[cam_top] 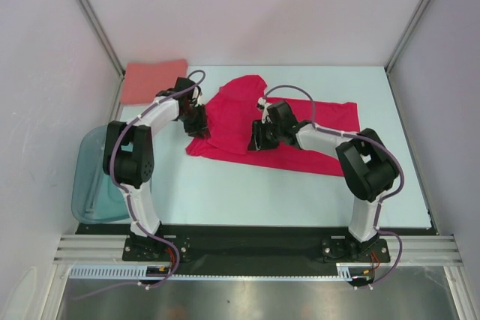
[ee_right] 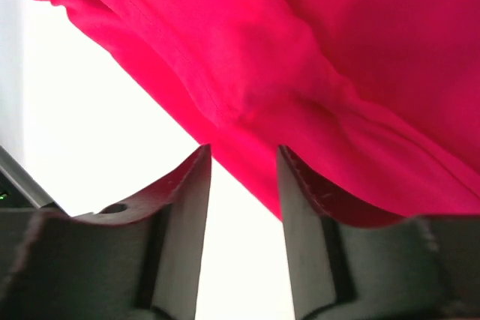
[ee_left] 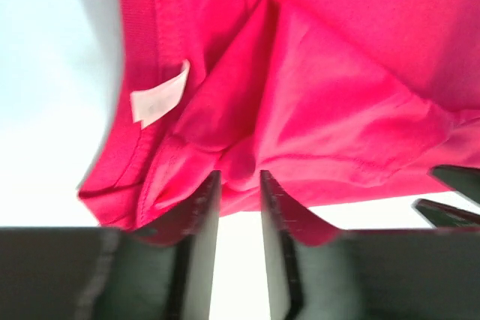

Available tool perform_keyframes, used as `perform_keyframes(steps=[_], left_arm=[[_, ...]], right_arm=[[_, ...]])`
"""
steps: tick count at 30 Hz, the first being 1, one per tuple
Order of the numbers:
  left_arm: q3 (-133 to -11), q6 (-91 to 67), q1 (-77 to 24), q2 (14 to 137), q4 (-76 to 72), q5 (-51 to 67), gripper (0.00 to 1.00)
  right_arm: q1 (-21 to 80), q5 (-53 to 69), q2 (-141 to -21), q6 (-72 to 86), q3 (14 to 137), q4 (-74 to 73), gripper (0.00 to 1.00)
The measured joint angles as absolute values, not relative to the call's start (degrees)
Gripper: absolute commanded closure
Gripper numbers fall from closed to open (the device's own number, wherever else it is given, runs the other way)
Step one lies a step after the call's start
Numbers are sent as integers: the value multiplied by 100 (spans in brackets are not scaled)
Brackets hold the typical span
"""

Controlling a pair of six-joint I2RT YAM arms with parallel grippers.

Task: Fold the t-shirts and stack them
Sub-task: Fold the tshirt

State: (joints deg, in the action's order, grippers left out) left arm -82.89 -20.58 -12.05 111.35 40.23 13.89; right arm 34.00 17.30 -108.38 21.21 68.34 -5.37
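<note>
The crimson-red t-shirt (cam_top: 232, 119) lies crumpled in the middle of the table, its right part spread flat. My left gripper (cam_top: 201, 127) is at its left edge. In the left wrist view the left gripper (ee_left: 240, 174) is slightly open at a bunched fold of the shirt (ee_left: 337, 73), beside a white label (ee_left: 159, 97). My right gripper (cam_top: 256, 140) is at the shirt's near edge. In the right wrist view the right gripper (ee_right: 241, 149) stands narrowly apart on the cloth's edge (ee_right: 375, 50), with creases running to its tips. The salmon-pink t-shirt (cam_top: 154, 79) lies folded at the back left.
A translucent teal plastic tub (cam_top: 101, 177) stands at the table's left edge beside the left arm's base. Grey walls with metal posts close in the back and both sides. The black rail with both arm bases runs along the near edge.
</note>
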Motion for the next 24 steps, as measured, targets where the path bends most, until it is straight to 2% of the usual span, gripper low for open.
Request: perform_keyframes(steps=[2,5,10,14,24], left_arm=[[-8243,-2043,-1197,11054,4047,1297,61],[-8235,-2053,-1186,10801,4064,1271,61],[-8283,-2268,-1212,10626,3732,1623,64],[-8344,-2451,-1267,10871,3487,1831,65],[-8495,-2556,-1306,11872,3487,1315,66]], right_arm=[[3291,1800,-10650,2145,6698,-642,52],[3098,1979,-10414,2246,6659,-655,53],[2982,2543,-10718,2672,7019,-246,61],[3083,3000,-11325,3188,7201,427,72],[2825,3568,-11998,3839,6788,1256,74]])
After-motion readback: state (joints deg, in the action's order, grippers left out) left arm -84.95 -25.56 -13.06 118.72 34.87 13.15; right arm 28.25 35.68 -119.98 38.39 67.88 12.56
